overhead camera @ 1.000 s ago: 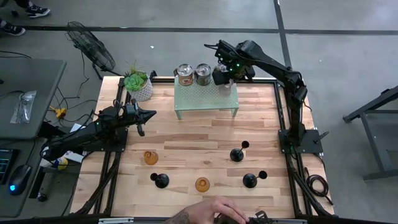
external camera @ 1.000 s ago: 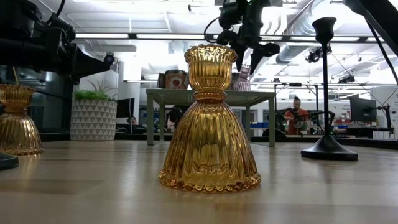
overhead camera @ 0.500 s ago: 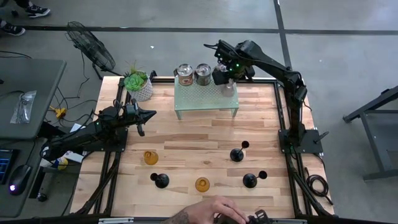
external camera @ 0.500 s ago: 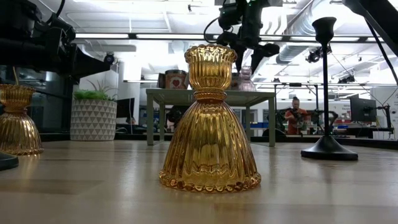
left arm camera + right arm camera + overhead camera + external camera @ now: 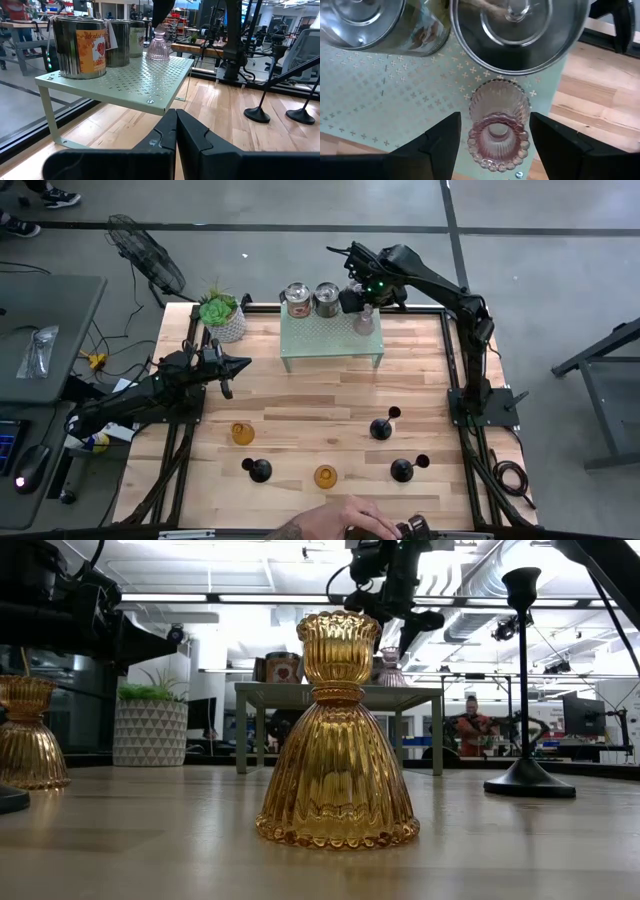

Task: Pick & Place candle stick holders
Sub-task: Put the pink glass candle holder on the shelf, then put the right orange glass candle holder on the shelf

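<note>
Pink holder (image 5: 496,127) near shelf edge (image 5: 540,120), right hand (image 5: 495,137) astride, spread.

The wooden tabletop (image 5: 310,395) carries a pale green perforated shelf (image 5: 325,340) at its far edge. On that shelf stand three silver tins (image 5: 298,300) side by side, with the pale pink glass holder (image 5: 366,320) just beside them toward the right end. A white pot with a green plant (image 5: 222,317) sits on the tabletop at the far left corner. Nearer the front, directly on the wood, are two amber glass holders (image 5: 243,433), well apart, and three black stemmed holders (image 5: 382,427), one at the left and two at the right.
</note>
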